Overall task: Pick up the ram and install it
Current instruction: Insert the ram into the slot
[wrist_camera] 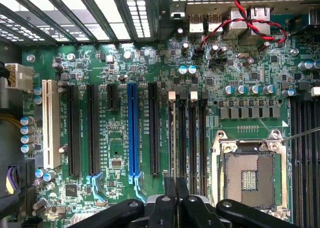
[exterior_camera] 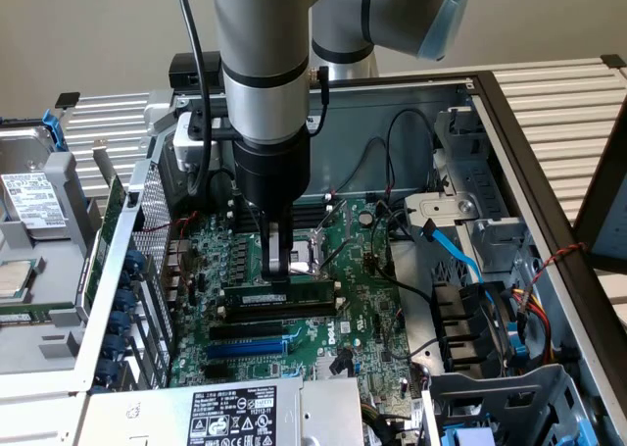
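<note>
One ram (exterior_camera: 294, 297), one blue slot (wrist_camera: 132, 130), one white slot (wrist_camera: 48, 123), one processor socket (wrist_camera: 248, 180), one arm (exterior_camera: 260, 74).

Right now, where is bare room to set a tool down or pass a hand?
Bare: the slatted table beyond the case wall, on the exterior view's right. Inside is crowded: the gripper grips the ram over the slots, the socket lies beside it, and cables cross beside the board.
</note>
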